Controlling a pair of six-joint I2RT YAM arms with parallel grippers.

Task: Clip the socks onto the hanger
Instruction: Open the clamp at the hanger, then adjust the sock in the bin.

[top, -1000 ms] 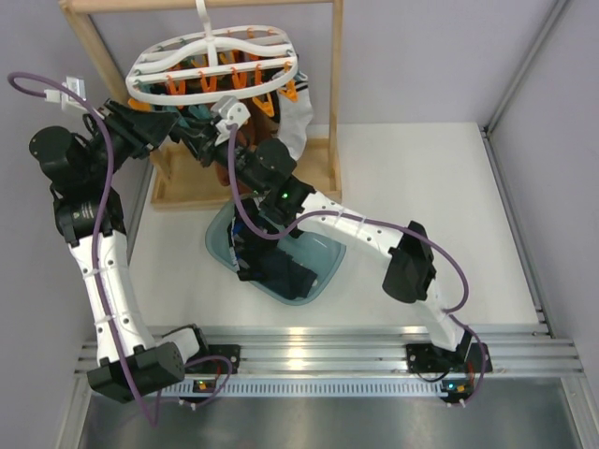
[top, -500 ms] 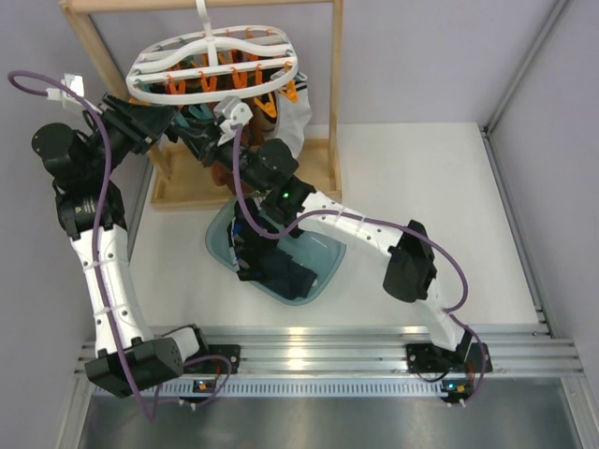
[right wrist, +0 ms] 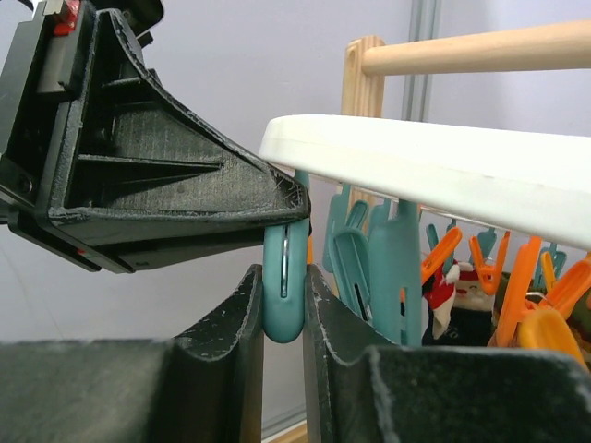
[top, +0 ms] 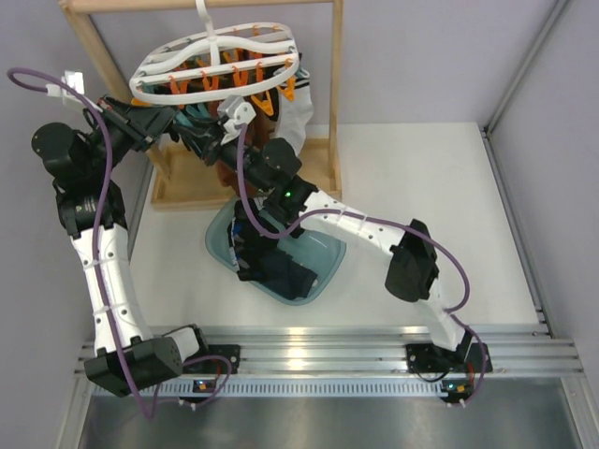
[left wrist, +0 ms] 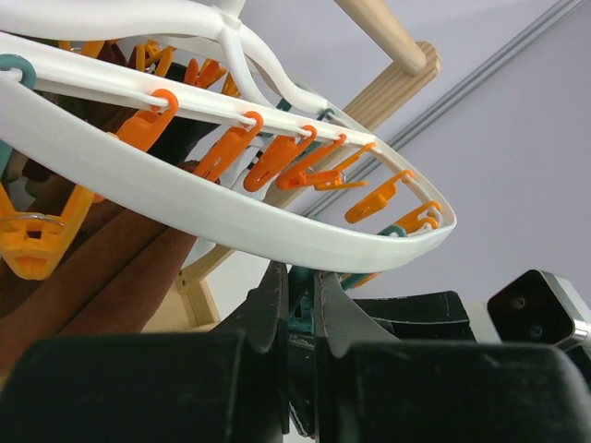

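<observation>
The white hanger [top: 215,65] hangs from the wooden rack, its orange and teal clips dangling under the lattice. Both grippers meet under its left rim. My right gripper [right wrist: 283,286] is shut on the lower end of a teal clip [right wrist: 283,295]. My left gripper [left wrist: 300,286] is shut on the upper part of the same teal clip [left wrist: 300,314], just under the hanger's rim [left wrist: 231,208]. In the top view the left gripper [top: 170,108] and the right gripper [top: 208,140] touch tip to tip. Dark socks [top: 271,267] lie in a teal basin below the right arm.
The wooden rack [top: 94,47] stands at the back left on a wooden base [top: 187,192]. Brown socks [left wrist: 102,268] and a white sock [top: 298,117] hang from other clips. The teal basin [top: 323,257] sits mid-table. Grey walls close in on both sides.
My left gripper's jaws have closed on the teal clip. The hanger has shifted slightly. The right gripper has kept its hold on the clip.
</observation>
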